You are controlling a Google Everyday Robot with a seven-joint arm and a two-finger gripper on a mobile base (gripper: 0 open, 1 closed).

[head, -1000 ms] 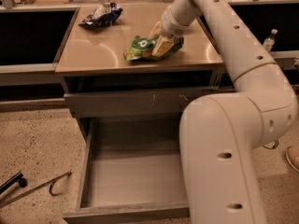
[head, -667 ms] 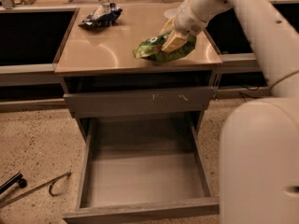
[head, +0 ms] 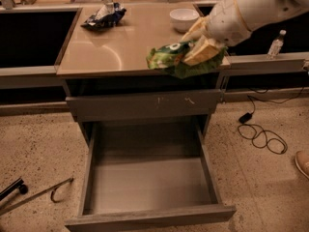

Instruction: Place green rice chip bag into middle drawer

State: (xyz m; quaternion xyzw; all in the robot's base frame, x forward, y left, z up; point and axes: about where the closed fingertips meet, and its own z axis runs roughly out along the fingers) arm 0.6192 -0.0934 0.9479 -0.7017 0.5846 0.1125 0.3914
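Note:
The green rice chip bag (head: 170, 57) is glossy green with a white round logo. It hangs above the counter's front edge, held in my gripper (head: 200, 46). The pale fingers (head: 202, 51) are closed across the bag's right half, and the arm comes in from the upper right. The middle drawer (head: 149, 182) stands pulled open below, a deep grey box with a flat floor and nothing in it. The bag is higher than the drawer and over its back part.
A tan counter top (head: 125, 42) carries a dark blue and silver snack bag (head: 104, 16) at the back left and a white bowl (head: 183, 18) behind the gripper. The scratched grey drawer front (head: 145, 105) is shut above the open drawer. A cable (head: 260, 134) and a metal tool (head: 29, 197) lie on the floor.
My gripper has lifted the green bag off the counter and carried it forward to the counter's front edge. The arm no longer covers the drawer's right side.

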